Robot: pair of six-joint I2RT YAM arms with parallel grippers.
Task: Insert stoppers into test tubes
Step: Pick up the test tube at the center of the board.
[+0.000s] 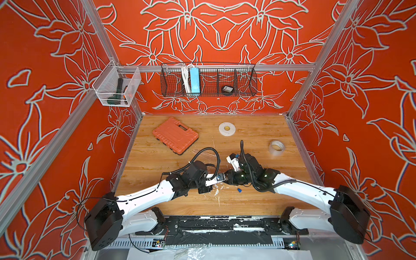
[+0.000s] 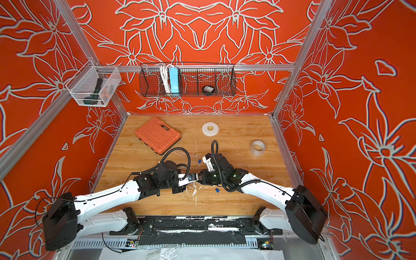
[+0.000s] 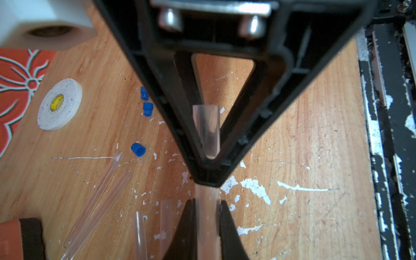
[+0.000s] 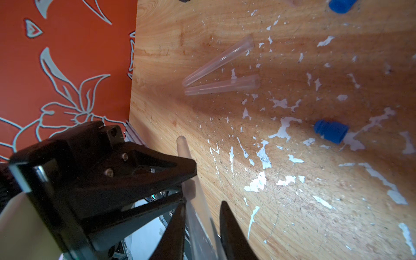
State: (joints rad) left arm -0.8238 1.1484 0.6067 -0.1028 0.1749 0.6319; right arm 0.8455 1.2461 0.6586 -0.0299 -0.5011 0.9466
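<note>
Over the middle of the table, in both top views, my left gripper (image 1: 215, 179) and right gripper (image 1: 225, 176) meet tip to tip. A clear test tube (image 3: 206, 216) runs between the left fingers, which are shut on it. The same tube passes through the right gripper (image 4: 202, 210), whose jaws are slightly open around it. Its rounded end (image 4: 181, 140) sticks out past the left gripper. Several other test tubes (image 4: 221, 86) lie flat on the wood. Blue stoppers (image 3: 138, 149) lie loose near them, one (image 1: 239, 190) just below the right wrist.
An orange tool case (image 1: 175, 135) lies at the back left. A white tape roll (image 1: 227, 128) and a clear tape roll (image 1: 276, 147) sit at the back right. A wire basket (image 1: 208, 81) and a white mesh bin (image 1: 117, 89) hang on the walls.
</note>
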